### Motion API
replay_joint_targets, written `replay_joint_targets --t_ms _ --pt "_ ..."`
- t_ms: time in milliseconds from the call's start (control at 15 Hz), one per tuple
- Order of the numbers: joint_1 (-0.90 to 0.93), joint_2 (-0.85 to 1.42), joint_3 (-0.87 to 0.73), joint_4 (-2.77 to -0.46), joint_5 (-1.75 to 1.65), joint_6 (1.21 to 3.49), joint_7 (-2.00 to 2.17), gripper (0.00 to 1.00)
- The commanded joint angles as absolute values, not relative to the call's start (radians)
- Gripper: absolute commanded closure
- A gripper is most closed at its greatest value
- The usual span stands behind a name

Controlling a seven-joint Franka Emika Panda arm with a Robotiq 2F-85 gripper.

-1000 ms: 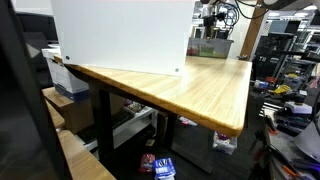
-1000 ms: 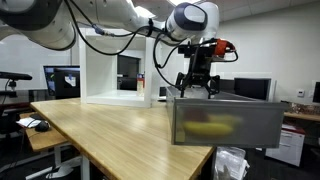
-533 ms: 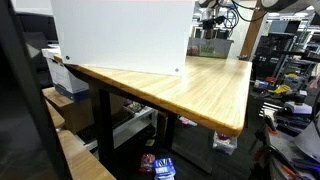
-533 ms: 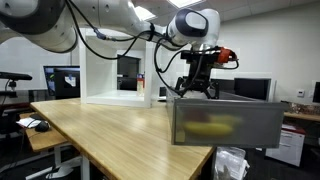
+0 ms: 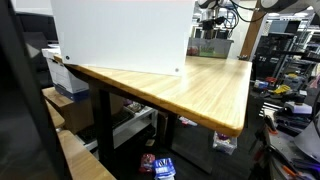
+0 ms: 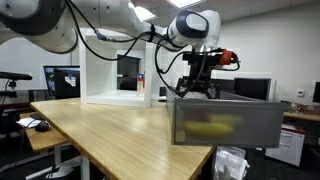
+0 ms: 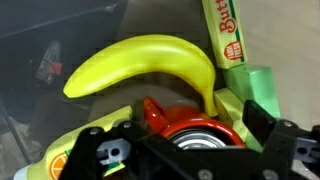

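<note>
Over the last second the gripper has drifted a little down above the bin, and for the last half second it has barely moved. It hangs just over the bin's open top, jaws spread wide and holding nothing.

The banana lies inside the bin, right below the gripper. In the wrist view its long axis runs across the picture from left to right. The curve arches toward the top edge, and the right end bends down beside a green block. A butter box stands near its upper right, and a red can lies just under its middle. The dark fingers frame the bottom of this view, well apart.

In an exterior view the banana is only a yellow smear behind the bin's cloudy wall, lying level along it. In another exterior view the bin sits far off on the table, beyond a white box, and the banana cannot be made out.
</note>
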State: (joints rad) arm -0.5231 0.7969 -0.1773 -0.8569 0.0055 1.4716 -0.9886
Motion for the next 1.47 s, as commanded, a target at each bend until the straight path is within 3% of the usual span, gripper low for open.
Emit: replay_joint_targets --t_ms 0,667,733,867,1400 --pt "-0.523 0.801 -0.170 -0.864 0.000 1.493 -1.035 0.00" --pt "-0.511 0.808 -0.161 -0.862 0.002 1.527 -1.067 0.00" --pt "-0.512 0.809 -0.161 -0.861 0.003 1.526 -1.066 0.02" --pt "-0.515 0.809 -0.162 -0.857 0.005 1.522 -1.063 0.27" --pt "-0.527 0.812 -0.165 -0.833 0.011 1.498 -1.051 0.42"
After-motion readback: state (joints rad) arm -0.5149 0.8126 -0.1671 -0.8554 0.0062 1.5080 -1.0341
